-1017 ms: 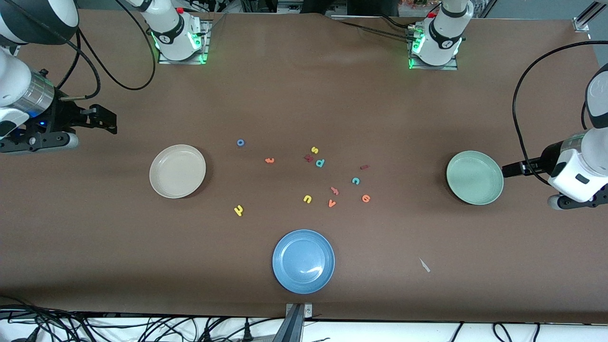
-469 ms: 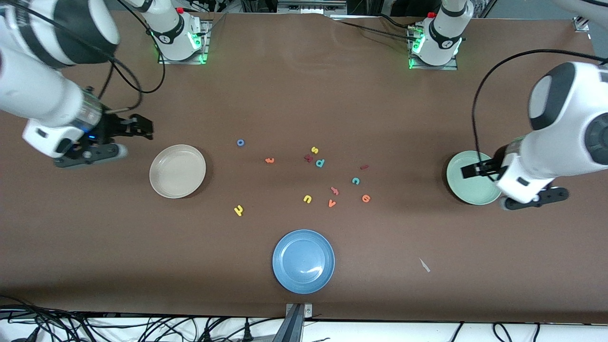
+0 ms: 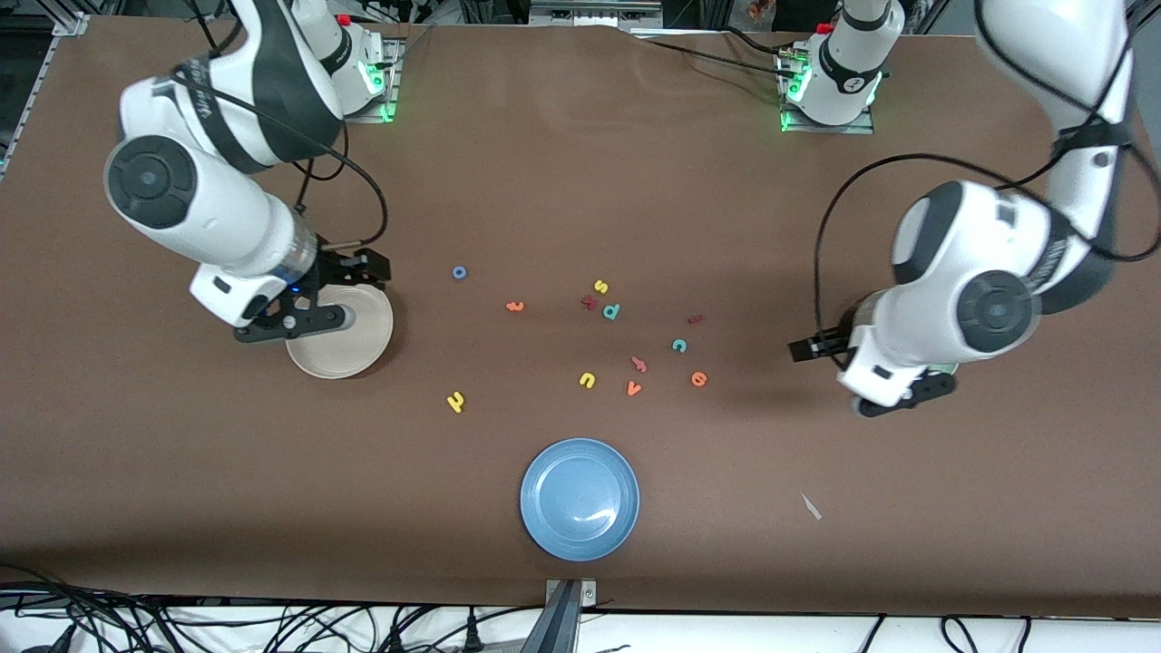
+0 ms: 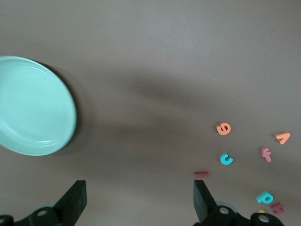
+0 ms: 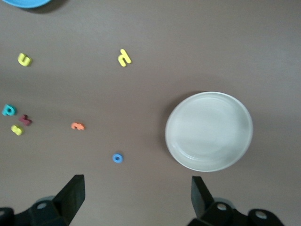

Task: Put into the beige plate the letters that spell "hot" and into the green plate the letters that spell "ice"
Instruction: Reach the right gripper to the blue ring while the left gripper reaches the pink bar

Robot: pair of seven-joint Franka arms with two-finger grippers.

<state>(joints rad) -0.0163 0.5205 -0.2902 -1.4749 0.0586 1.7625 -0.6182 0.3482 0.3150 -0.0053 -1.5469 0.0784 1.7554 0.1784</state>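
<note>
Jaws: both pairs stand spread wide and carry nothing.
Right gripper (image 3: 372, 265): up in the air over the rim of the beige plate (image 3: 349, 361), fingers aimed toward the scattered letters.
"hot" letters: all on the cloth, none in the plate. Blue "o" (image 3: 460, 272) lies closest ahead of the right jaws; pink "t" (image 3: 515, 307) much further along; yellow "h" (image 3: 455, 401) off to one side, toward the blue plate (image 3: 579, 497).
Middle cluster (not wanted): yellow "s" (image 3: 600, 287), teal "p" (image 3: 611, 311), yellow "u" (image 3: 587, 380), orange "v" (image 3: 633, 388).
"ice" letters: dark red "i" (image 3: 696, 318), teal "c" (image 3: 678, 345) and orange "e" (image 3: 698, 378) lie ahead of the left jaws, all out on the cloth.
Left gripper (image 3: 803, 348): in the air between the "e" and the green plate (image 4: 47, 108), which the arm mostly hides from the front.
Step in hand: likely the approach for first picks.
Doing it well: straddle one letter squarely, descend straight, and mind neighbours (the "c" sits near a pink letter).
</note>
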